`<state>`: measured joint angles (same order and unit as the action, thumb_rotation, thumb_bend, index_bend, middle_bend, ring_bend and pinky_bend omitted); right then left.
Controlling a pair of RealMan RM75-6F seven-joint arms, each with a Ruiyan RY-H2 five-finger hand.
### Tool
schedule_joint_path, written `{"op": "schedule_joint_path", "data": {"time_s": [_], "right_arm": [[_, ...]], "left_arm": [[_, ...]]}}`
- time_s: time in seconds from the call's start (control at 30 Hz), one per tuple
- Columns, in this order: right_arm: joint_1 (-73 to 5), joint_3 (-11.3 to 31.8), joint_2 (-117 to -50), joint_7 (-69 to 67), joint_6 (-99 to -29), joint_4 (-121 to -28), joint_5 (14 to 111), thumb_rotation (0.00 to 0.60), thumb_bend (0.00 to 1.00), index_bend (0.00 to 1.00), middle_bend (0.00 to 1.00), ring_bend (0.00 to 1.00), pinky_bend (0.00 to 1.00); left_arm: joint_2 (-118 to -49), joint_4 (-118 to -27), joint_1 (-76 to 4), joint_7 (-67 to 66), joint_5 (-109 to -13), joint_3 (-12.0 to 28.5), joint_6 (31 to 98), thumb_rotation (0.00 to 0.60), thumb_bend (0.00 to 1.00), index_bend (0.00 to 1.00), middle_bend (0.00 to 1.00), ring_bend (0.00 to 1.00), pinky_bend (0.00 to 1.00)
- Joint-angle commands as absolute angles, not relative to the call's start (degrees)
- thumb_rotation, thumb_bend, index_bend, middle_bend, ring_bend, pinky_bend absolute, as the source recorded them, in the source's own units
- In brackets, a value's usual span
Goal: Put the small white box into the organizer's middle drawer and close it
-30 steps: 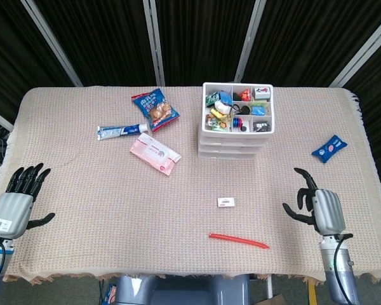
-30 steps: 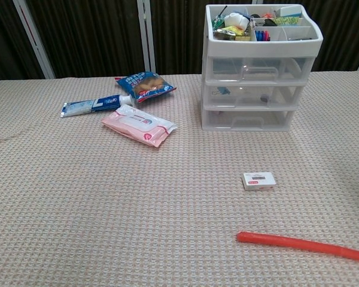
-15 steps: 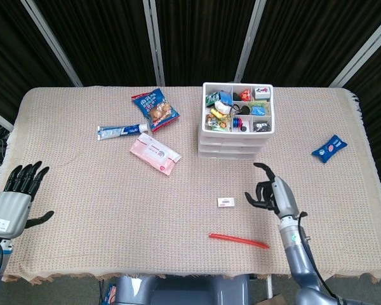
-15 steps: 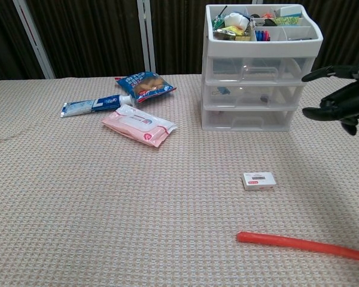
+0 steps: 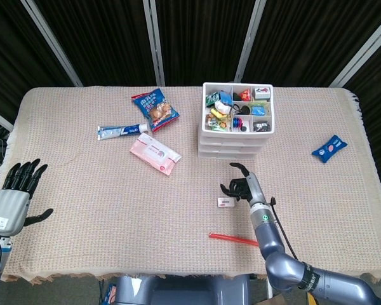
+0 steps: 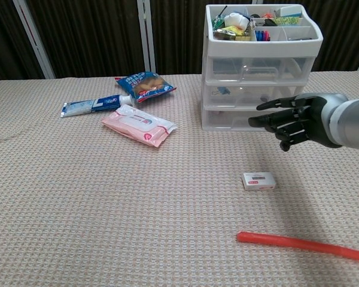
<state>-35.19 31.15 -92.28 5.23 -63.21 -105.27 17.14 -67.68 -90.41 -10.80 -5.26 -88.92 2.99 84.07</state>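
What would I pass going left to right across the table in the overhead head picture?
Left hand → toothpaste tube → pink wipes pack → small white box → right hand → blue packet. The snack bag, organizer and red stick share left-to-right positions with others, so I left them out.

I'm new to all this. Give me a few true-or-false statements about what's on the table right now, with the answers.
1. The right hand holds the white box. False: it hovers above the box, holding nothing.
2. All three organizer drawers are closed. True.
3. A red stick lies nearer the table's front edge than the box. True.
4. The toothpaste sits in the organizer's top tray. False: it lies on the cloth beside the pink pack.
5. The left hand is over the organizer. False: it is at the table's left edge.
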Motion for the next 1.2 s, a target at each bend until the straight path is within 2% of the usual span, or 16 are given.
{"op": "schedule_joint_path", "data": {"time_s": [0.03,0.57,0.83,1.2], "right_arm": [[-37.22,33.19,-94.19,4.27,-62.14,-102.36,13.84,0.6,0.25,0.19,0.79,0.83,0.73],[-42.62,36.6,-101.36,0.95,-61.02,-91.96,11.16,0.6,0.25,0.13,0.79,0.83,0.73],[-43.45,38.29,-102.83,-0.65,-59.58,-89.0,9.07,0.6,0.26,0.13,0.79,0.82,0.73],[-44.29,40.97,-104.2,-2.87,-61.19,-85.73,8.9,0.6,0.27,0.13,0.79,0.82,0.73]], "left_arm": [[-67.67,-90.45,-10.84,-5.21,-88.82,3.03,83.98,0.6,0.01,0.0,0.0,0.0,0.0],[-66.95,-90.81,-11.03,-3.13,-87.84,3.33,83.17,0.6,0.01,0.0,0.0,0.0,0.0],[-67.0,-90.83,-11.19,-3.51,-87.64,3.31,82.77,0.6,0.01,0.0,0.0,0.0,0.0],[-66.79,-91.2,-11.3,-3.0,-86.91,3.4,82.13,0.6,0.01,0.0,0.0,0.0,0.0]]}}
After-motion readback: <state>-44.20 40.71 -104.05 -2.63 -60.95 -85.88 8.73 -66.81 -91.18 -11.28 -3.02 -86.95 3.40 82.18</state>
